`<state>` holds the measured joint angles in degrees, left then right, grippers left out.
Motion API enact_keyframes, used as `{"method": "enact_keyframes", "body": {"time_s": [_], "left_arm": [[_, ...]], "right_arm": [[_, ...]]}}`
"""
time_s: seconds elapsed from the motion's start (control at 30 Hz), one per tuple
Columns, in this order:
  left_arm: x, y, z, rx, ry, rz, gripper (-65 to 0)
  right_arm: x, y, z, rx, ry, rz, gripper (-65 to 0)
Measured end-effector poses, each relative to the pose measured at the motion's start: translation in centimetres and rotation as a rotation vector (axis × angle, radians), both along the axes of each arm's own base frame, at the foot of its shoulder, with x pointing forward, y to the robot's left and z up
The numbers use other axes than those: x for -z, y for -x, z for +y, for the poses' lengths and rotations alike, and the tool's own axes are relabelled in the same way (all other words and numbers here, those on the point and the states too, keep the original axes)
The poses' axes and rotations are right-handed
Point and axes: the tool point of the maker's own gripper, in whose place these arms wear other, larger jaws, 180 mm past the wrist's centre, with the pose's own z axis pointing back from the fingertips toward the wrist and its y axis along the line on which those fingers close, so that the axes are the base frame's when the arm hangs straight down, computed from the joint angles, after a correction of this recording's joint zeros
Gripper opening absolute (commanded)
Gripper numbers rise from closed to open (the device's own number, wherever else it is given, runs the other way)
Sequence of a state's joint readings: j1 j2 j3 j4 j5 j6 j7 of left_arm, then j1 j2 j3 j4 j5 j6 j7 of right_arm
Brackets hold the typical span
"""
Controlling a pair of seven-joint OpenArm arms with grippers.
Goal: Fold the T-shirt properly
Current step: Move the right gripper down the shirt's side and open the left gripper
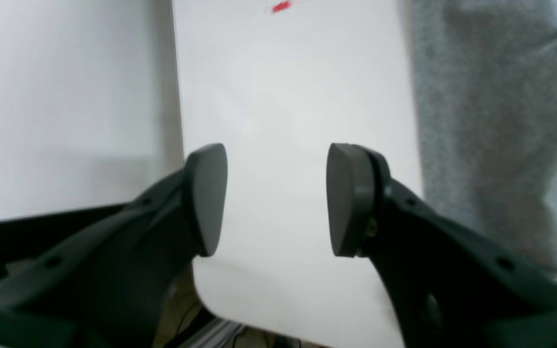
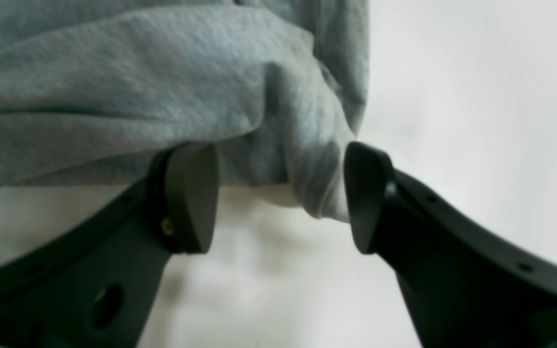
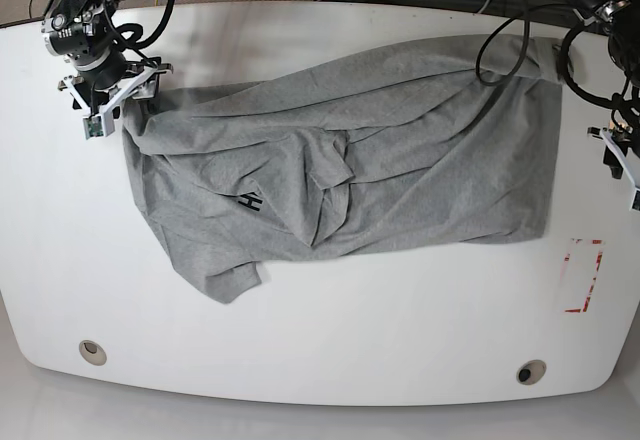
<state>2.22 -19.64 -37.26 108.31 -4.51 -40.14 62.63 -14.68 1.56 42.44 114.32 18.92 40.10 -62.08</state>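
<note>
Base view is showing the T-shirt [image 3: 350,160] lying crumpled across the middle of the white counter [image 3: 330,340], one sleeve trailing toward 7 o'clock. It is looking soft and light, so it will probably sag and slip; a hem corner is the better hold. The right claw [image 2: 281,193] is standing apart around a corner fold (not clamping). The left claw [image 1: 276,198] is standing apart over bare counter at 3 o'clock, with free room toward 6 o'clock.
</note>
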Motion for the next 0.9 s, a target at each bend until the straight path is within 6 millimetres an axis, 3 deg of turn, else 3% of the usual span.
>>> {"method": "enact_keyframes", "body": {"time_s": [0.3,0.53,0.7,0.9], "left_arm": [[1.1,0.0,0.2,-0.011,0.032,0.022,-33.9],[1.5,-0.8,0.8,-0.028,0.064,0.015,-33.9],[2.4,-0.8,1.2,-0.051,0.088,0.039,-33.9],[1.6,-1.8,1.3,-0.052,0.094,0.008,-33.9]], "right_arm": [[-2.9,-5.9,-1.5,0.027,0.043,-0.122,-26.3],[-0.4,-8.8,-3.1,0.079,0.041,-0.047,-26.3],[0.6,-11.3,-2.8,0.078,-0.008,-0.082,-26.3],[2.7,-13.0,-1.7,0.070,-0.086,-0.057,-26.3]]}}
